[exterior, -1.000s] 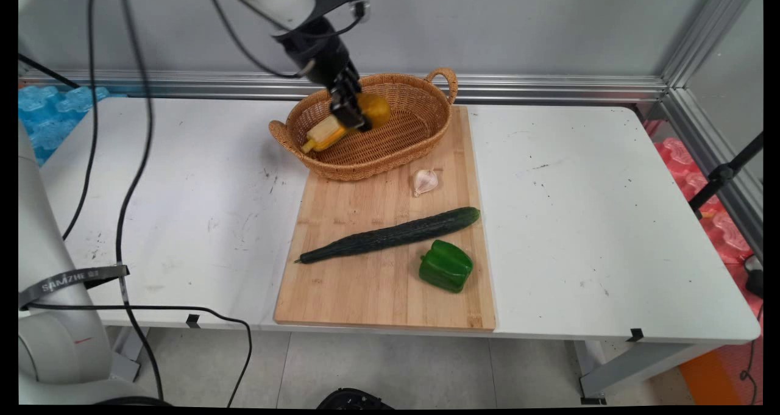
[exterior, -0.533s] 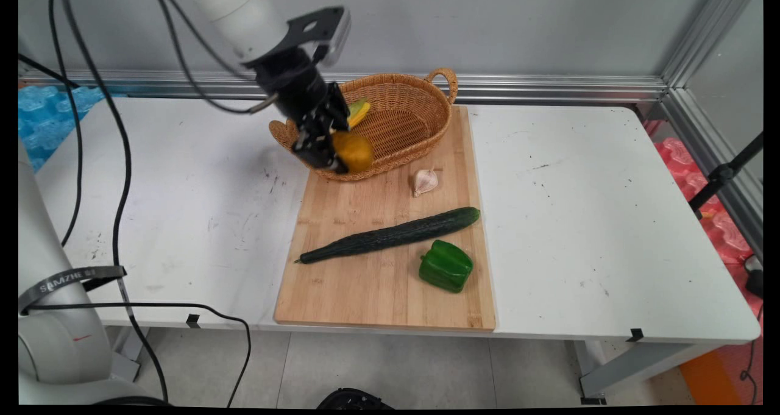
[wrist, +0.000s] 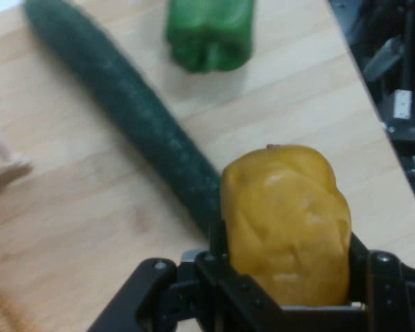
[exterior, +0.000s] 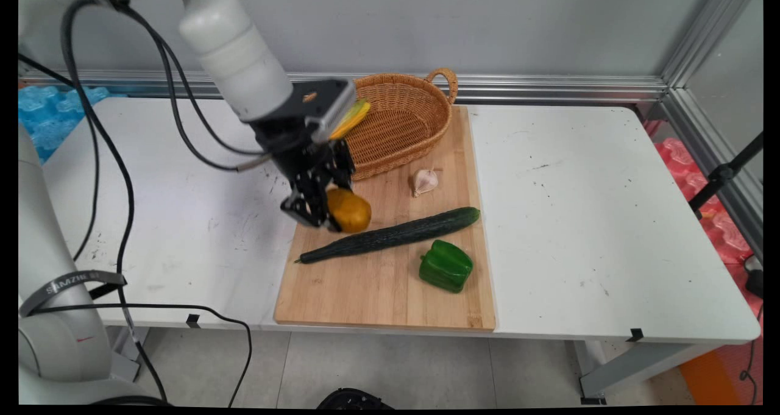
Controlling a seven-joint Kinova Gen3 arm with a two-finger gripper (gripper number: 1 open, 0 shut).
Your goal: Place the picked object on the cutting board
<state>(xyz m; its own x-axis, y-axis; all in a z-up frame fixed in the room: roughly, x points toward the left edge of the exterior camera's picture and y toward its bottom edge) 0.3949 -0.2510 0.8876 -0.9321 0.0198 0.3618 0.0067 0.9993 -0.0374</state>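
1 yellow-orange fruit sits between the 2 fingers of the gripper, and you can see in the hand view that the fingers are clamped on its 2 sides, with the fruit standing up out of the black linkage. The gripper holds it over the far left part of the wooden cutting board, just beside the thin end of the cucumber; you cannot tell from the pictures if the fruit touches the board.

The cucumber lies slanted across the middle of the board, and in the hand view it passes just behind the held fruit. The green bell pepper rests near the cucumber's thick end, on the near side of it. The garlic bulb lies on the board between the cucumber and the basket.

The wicker basket stands at the far end of the board, partly hidden by the arm. Inside it you see 1 yellow and green thing leaning on the left wall; what it is cannot be told. The board lies on the white table.
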